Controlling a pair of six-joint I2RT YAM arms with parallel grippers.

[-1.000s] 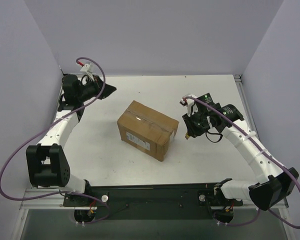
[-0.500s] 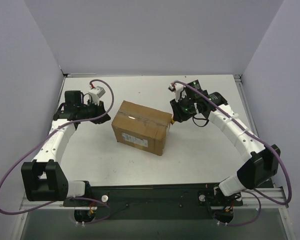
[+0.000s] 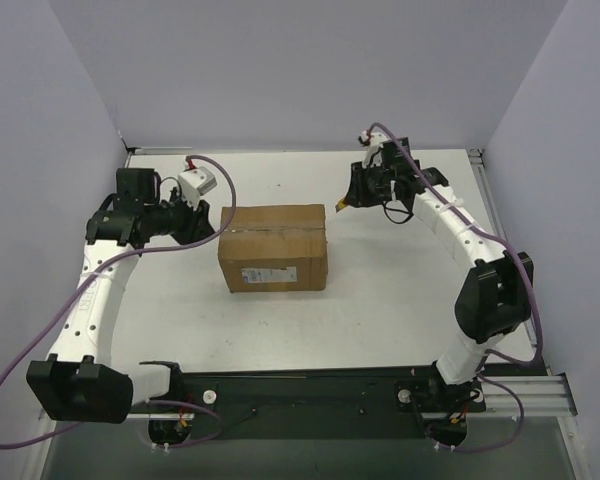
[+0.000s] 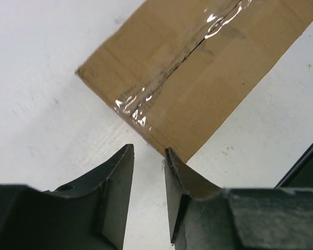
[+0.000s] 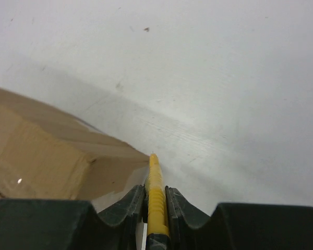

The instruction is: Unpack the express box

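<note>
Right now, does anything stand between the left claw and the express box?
Nothing visible does. In the left wrist view the open left claw faces the taped end of the express box, with only bare table between them. The right claw, shut on a yellow tool, is near the box's far right corner.

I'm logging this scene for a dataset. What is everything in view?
box: 1, brown cardboard, mid-table, flaps shut
tape: 1 strip, clear, along the box's top seam
label: 1, pale, box's near side
tool: 1, yellow, in the right gripper, tip by a box corner
table: 1, white, under the box
cables: 2, purple, along the arms
arms: 2, white and black, either side of the box
left gripper: open, at the box's left end
right gripper: shut on the tool
</note>
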